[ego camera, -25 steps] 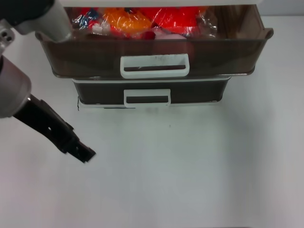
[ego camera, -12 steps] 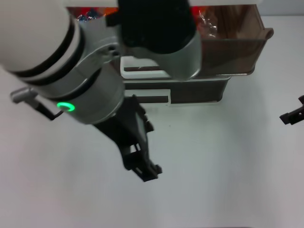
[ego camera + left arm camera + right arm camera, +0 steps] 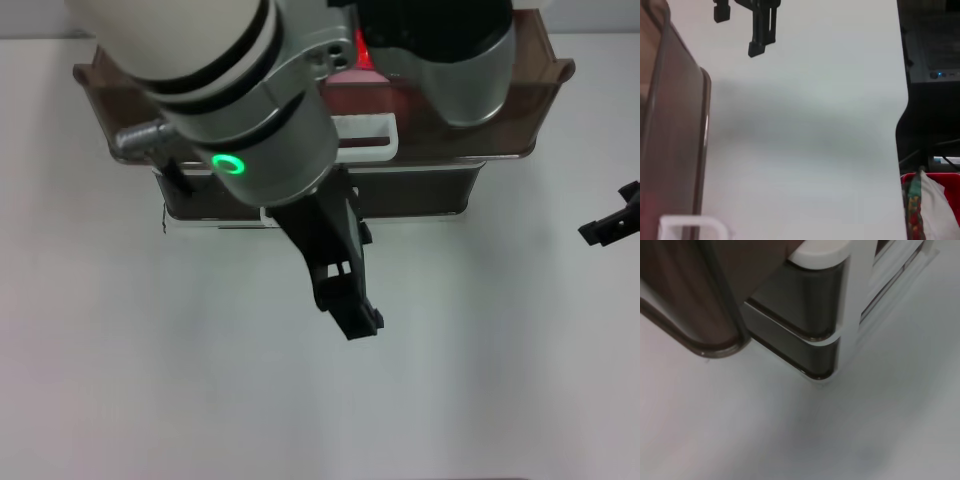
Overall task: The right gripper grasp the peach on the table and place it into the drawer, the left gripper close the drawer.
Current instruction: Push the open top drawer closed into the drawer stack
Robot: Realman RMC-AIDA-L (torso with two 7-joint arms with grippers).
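My left gripper [image 3: 360, 322] is a black bar under a silver wrist with a green ring. It hangs shut over the table [image 3: 150, 380], just in front of the lower drawer, and holds nothing. The left arm covers most of the wide brown drawer [image 3: 530, 110], which stands pulled out. Part of its white loop handle [image 3: 368, 140] shows beside the wrist. The peach is hidden. My right gripper [image 3: 606, 228] hovers low at the table's right edge, away from the drawer. It also shows far off in the left wrist view, the right gripper [image 3: 760, 30] above bare table.
A narrower dark drawer [image 3: 420, 195] sits shut under the wide one. The white cabinet frame [image 3: 845, 300] and the drawer corner [image 3: 715, 340] show in the right wrist view. A red and white packet [image 3: 925, 210] lies beyond the table edge.
My left arm has swung from the left side across to the middle, in front of the drawer, hiding its contents. The right gripper came into view at the right edge and stays there.
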